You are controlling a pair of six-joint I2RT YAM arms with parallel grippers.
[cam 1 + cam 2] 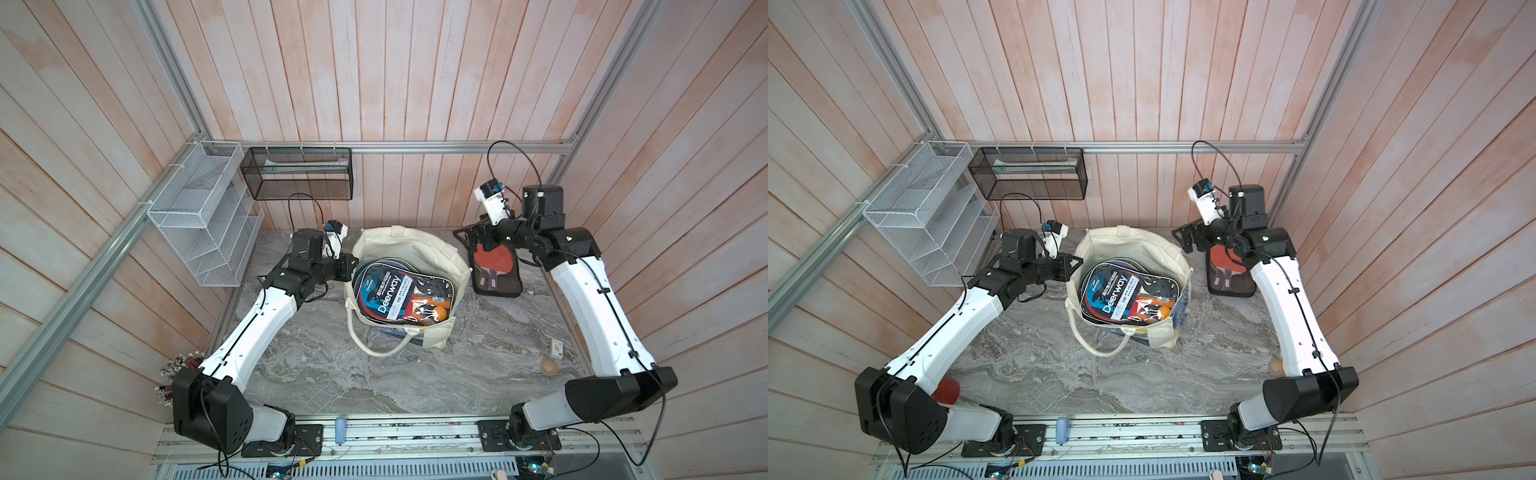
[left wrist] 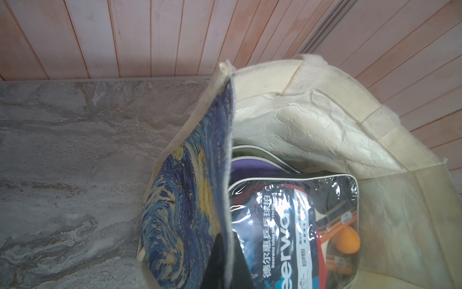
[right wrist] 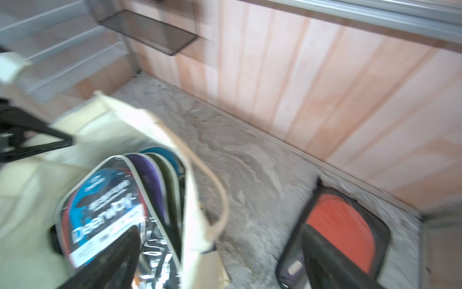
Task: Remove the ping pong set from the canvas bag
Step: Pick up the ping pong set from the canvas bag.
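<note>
Progress: red set [image 1: 494, 266] out beside canvas bag [image 1: 415, 245], your right gripper [image 1: 467, 239] wide; left gripper [image 1: 353, 265] pinches rim; Deerway set [image 1: 395, 297], likely more, inside.

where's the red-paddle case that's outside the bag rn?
In both top views the red-paddle case lies on the marble table, back right, beside the canvas bag, the open right gripper over its far end.

Lab booth: aluminium frame [image 1: 395, 146], plank walls [image 1: 415, 62].
</note>
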